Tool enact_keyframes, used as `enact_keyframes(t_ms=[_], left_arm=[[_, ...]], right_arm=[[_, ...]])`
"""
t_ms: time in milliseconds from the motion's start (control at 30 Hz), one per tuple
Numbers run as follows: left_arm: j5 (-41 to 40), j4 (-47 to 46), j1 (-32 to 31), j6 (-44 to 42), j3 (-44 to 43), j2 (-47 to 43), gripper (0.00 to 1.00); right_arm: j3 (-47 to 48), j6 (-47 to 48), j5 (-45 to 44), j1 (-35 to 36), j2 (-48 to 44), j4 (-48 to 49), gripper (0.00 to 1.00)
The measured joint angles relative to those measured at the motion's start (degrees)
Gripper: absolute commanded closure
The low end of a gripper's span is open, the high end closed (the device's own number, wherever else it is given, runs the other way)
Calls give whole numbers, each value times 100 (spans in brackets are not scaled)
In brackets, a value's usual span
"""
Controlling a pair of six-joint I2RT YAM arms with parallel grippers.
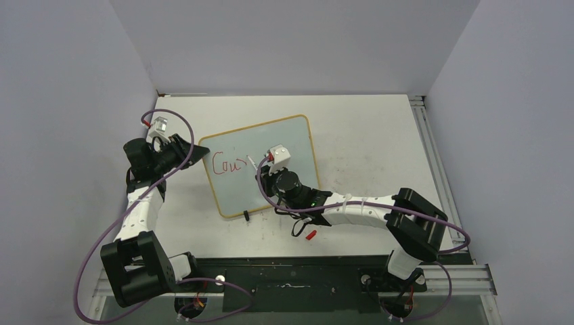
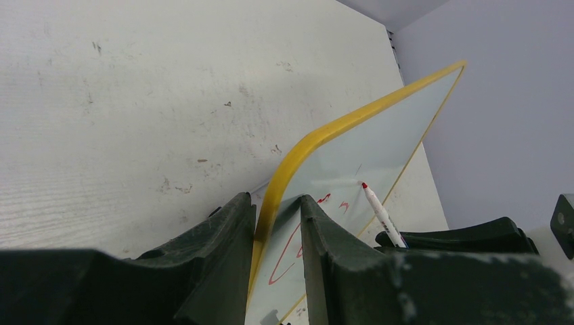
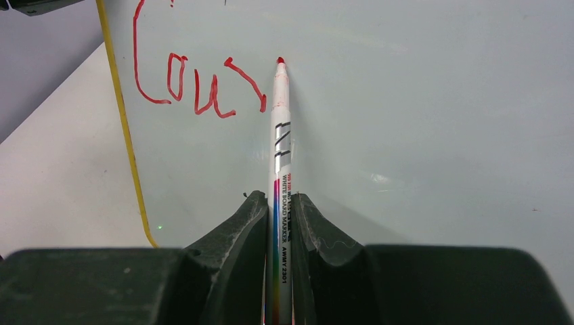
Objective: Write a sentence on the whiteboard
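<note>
So far, only "Cou" and a part-made next stroke of the sentence (image 3: 196,84), in red near the left end of the whiteboard (image 1: 237,193) on the tabletop (image 1: 379,142). Pinched at a yellow corner by the closed left jaws, perhaps raised slightly; hard to tell from above. Gripped in the closed right jaws, a marker (image 3: 279,135), tip beside the last stroke. Finish the "r" with light, even pressure. Brace the whiteboard firmly. Leave room rightward for the letters to come.
</note>
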State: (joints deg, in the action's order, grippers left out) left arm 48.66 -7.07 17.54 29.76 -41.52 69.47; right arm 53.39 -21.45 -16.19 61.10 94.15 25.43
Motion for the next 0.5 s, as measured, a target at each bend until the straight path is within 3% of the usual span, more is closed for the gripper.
enact_keyframes(t_ms=[500], left_arm=[[2, 2, 9, 2, 0, 0, 71]], right_arm=[[55, -2, 157, 4, 42, -46, 95]])
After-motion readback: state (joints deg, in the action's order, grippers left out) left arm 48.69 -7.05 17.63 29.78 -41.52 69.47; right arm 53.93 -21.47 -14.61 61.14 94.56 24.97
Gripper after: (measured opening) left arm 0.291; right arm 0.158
